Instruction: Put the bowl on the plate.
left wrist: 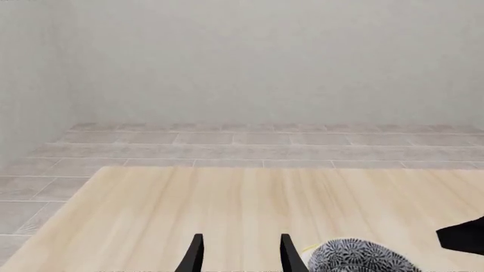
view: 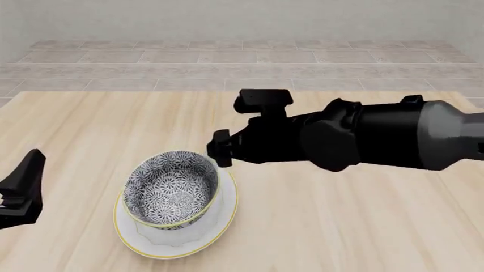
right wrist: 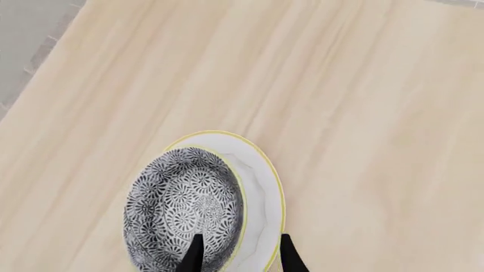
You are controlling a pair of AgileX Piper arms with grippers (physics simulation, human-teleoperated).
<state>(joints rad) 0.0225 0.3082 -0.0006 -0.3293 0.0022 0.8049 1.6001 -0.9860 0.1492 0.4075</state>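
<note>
The blue-grey and white floral bowl (view: 172,190) rests on the white, yellow-rimmed plate (view: 215,224), off-centre toward the plate's left. My right gripper (view: 220,153) hovers just above the bowl's far right rim. In the right wrist view the right gripper (right wrist: 240,252) is open. One of its fingers is over the bowl (right wrist: 185,204) and the other is past the edge of the plate (right wrist: 261,181); neither visibly grips. My left gripper (view: 19,190) waits at the table's left edge. The left wrist view shows the left gripper (left wrist: 240,255) open and empty, with the bowl (left wrist: 361,258) beside it.
The light wooden table (view: 363,221) extends around the plate. The right arm's thick black body (view: 363,136) reaches in from the right above the table. A tiled floor (view: 226,68) and a pale wall lie beyond the far edge.
</note>
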